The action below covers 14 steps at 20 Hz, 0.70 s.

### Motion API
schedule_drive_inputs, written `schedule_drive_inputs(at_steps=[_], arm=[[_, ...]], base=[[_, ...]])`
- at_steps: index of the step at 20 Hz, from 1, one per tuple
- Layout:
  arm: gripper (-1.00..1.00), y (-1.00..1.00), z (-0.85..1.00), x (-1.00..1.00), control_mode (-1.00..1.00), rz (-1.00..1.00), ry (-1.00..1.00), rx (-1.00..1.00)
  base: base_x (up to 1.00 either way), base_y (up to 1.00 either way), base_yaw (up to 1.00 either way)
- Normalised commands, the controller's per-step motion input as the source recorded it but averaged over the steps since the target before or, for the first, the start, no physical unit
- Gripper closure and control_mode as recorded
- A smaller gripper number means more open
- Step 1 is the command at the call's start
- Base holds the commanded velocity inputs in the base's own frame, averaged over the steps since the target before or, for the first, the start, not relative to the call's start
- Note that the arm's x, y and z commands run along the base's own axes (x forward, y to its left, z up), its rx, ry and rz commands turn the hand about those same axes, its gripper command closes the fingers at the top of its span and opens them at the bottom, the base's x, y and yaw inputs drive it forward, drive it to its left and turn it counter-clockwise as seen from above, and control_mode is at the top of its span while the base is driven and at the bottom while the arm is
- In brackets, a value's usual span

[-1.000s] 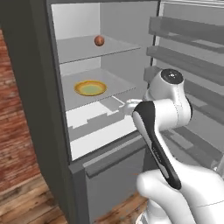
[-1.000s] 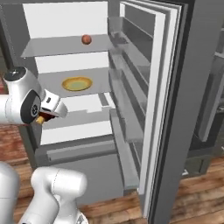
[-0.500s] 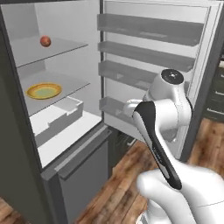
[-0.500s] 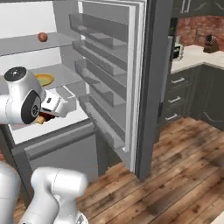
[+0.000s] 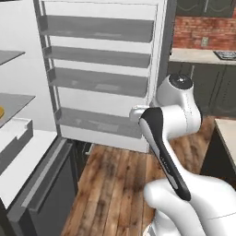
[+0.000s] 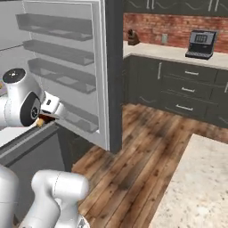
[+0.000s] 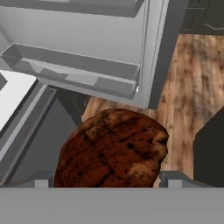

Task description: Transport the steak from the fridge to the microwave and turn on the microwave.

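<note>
Clamped between the two fingers of the gripper [image 7: 107, 177] is the steak [image 7: 113, 149], a dark reddish-brown lumpy piece that bulks large in the hand view, with one grey fingertip [image 7: 41, 178] showing at its left and the other at its right. From the right base view the gripper [image 6: 43, 119] sits at the end of the white arm [image 6: 20, 104], low on the left, with a bit of brown meat [image 6: 41, 120] peeking out under it, just above the top edge of the fridge's lower drawer front [image 6: 33, 151].

Close behind the gripper, the fridge [image 5: 27, 152] stands open at the left. Its white inside shelf and grey lower front are near the arm, and its door [image 5: 99, 73] is swung wide, showing four grey door racks stacked one above another. Under the door runs a wooden plank floor [image 6: 147, 151].

Farther off to the right, dark cabinets [image 6: 178, 91] with silver handles stand along a red brick wall [image 6: 169, 29]. A pale counter [image 6: 173, 53] tops them, and on it sits a small black box with a keypad [image 6: 201, 43] and, farther left, a small dark object [image 6: 131, 36] that I cannot make out. Near at the lower right, a speckled pale countertop [image 6: 200, 187] juts in.
</note>
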Motion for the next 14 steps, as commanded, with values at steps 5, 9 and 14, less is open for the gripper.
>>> schedule_drive_inputs(at_steps=[5,9,14], arm=[[1.00,0.00,0.00,0.00,1.00,0.00,0.00,0.00],[1.00,0.00,0.00,0.00,1.00,0.00,0.00,0.00],[1.00,0.00,0.00,0.00,1.00,0.00,0.00,0.00]], base=[[-0.35,-0.06,-0.63],[-0.43,-0.07,-0.55],[-0.78,0.01,-0.40]])
